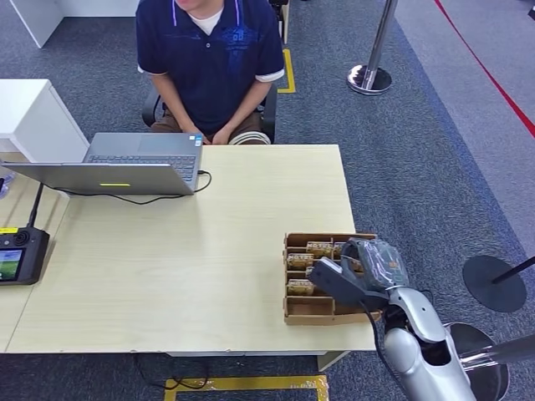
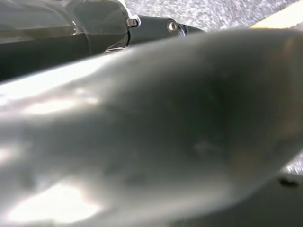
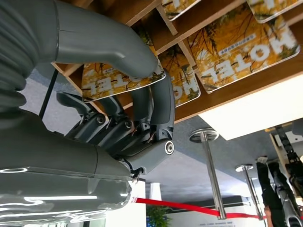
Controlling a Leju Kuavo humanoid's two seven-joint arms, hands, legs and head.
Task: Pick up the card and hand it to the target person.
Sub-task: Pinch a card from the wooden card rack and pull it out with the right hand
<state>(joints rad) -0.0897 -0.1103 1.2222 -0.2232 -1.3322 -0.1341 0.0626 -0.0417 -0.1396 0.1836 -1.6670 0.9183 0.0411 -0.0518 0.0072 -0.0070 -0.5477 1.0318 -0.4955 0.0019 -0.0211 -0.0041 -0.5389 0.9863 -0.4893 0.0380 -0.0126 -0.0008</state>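
Here the right hand (image 3: 143,118) was over the card tray (image 1: 315,313) on the bench (image 1: 208,276), thumb and fingers pinching the nearest card (image 3: 121,80). That card stood upright in its slot, long axis across the thumb. The person (image 1: 211,67) sat well beyond, across the bench.

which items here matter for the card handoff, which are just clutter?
Job:
- yellow printed card, pinched by the right hand
- brown cardboard tray with divided slots holding more cards
- seated person in a dark blue polo shirt

Lying about:
- open silver laptop
- black handheld controller with a screen
- chrome stanchion post
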